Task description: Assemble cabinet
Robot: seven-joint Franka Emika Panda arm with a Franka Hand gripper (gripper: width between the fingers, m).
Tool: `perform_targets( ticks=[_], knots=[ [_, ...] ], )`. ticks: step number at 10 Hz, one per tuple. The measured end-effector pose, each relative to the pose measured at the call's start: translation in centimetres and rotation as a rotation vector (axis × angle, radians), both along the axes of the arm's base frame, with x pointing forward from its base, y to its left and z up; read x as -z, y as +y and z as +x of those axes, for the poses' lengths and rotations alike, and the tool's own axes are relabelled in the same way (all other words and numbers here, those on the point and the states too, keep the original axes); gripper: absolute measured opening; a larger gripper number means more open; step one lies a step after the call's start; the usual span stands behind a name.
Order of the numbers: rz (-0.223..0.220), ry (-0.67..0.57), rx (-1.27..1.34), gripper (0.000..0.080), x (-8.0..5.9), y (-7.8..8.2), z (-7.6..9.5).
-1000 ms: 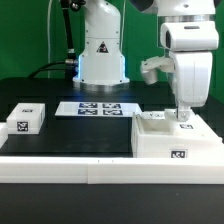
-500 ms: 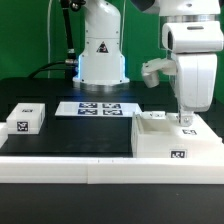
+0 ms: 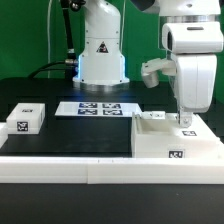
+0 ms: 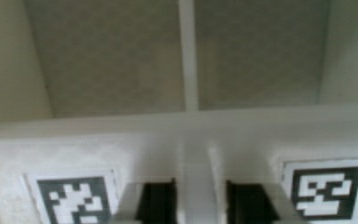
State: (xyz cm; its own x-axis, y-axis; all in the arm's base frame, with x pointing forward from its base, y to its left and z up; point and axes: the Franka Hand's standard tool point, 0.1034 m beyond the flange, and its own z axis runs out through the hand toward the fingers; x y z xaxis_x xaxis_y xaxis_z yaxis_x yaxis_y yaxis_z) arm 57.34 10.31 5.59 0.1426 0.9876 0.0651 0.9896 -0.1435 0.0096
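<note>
One large white cabinet [image 3: 158, 146] at the lower right of the exterior view: smooth plastic, boxy, open on top with thin upright walls, a black-and-white square tag [image 3: 180, 154] on its front face. Rests on the matte black tabletop [image 3: 85, 135]. Pincer [image 3: 183, 122] lowered straight down onto its top edge. In the wrist view, two dark flat fingers [image 4: 156, 202] drawn close together, flush against either side of one thin white wall of the cabinet, clamping it. Two more tags on the pale surface beside the fingers, blurred. At the left of the exterior view, well apart: a small white block [image 3: 25, 120] with its own tag. At the centre, thin and flat: the marker board [image 3: 98, 108]. Behind it, a glossy white arm base [image 3: 100, 55] against a green backdrop [image 3: 30, 40]. Along the front edge, a long white ledge [image 3: 70, 170].
</note>
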Motion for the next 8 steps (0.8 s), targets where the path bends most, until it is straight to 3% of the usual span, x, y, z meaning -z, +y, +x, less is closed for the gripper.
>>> perform_targets(
  ticks=[1, 2, 3, 4, 5, 6, 8],
  knots=[
    [0.0, 0.0, 0.0, 0.0385, 0.01, 0.0, 0.0],
    [0.0, 0.0, 0.0, 0.0385, 0.01, 0.0, -0.01],
    [0.0, 0.0, 0.0, 0.0569, 0.02, 0.0, -0.01],
    [0.0, 0.0, 0.0, 0.0701, 0.02, 0.0, -0.01],
    [0.0, 0.0, 0.0, 0.0701, 0.02, 0.0, -0.01],
    [0.0, 0.0, 0.0, 0.0778, 0.02, 0.0, -0.01],
    [-0.006, 0.004, 0.0, 0.0793, -0.42, -0.02, -0.92]
  ],
)
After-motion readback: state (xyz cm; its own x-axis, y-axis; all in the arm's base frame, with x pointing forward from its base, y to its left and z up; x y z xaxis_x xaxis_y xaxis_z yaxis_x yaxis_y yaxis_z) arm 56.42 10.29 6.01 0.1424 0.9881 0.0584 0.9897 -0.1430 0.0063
